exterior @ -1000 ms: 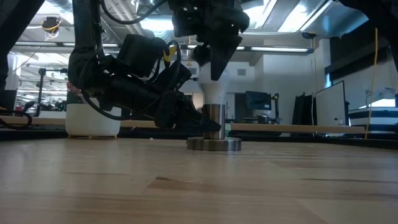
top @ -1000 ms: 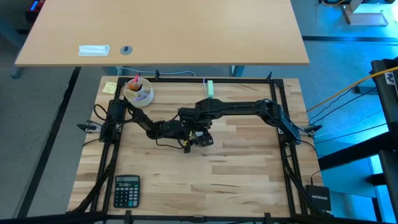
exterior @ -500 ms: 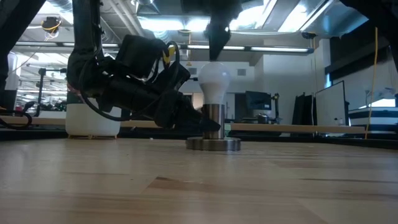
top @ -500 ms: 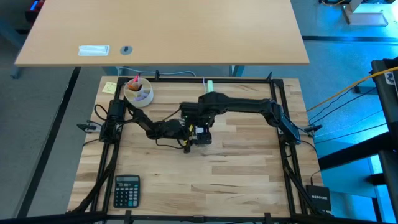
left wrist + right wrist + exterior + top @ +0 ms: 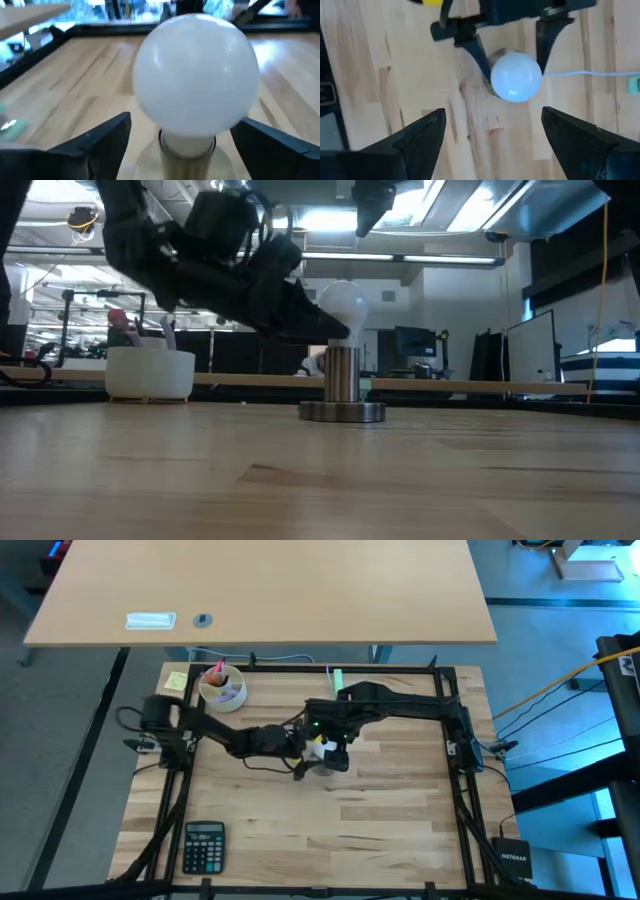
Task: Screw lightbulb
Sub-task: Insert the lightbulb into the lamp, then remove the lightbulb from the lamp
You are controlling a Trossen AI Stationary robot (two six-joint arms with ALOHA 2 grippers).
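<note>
The wooden table (image 5: 380,830) carries a calculator (image 5: 204,846) whose keys are too small to read. A black box (image 5: 513,862) off the table's corner reads NETGEAR. The left gripper (image 5: 175,145), fingers spread, flanks the lightbulb (image 5: 342,307) without touching. The right gripper (image 5: 492,132) hangs above, spread too. The bulb stands upright in the metal socket (image 5: 343,388), its screw base hidden.

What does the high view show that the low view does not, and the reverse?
Only the high view shows the calculator and the pale green plug block. Only the low view shows the lightbulb standing upright in the metal socket on its round base, and the room behind. Both show the left gripper open beside the bulb, and the white cup.
</note>
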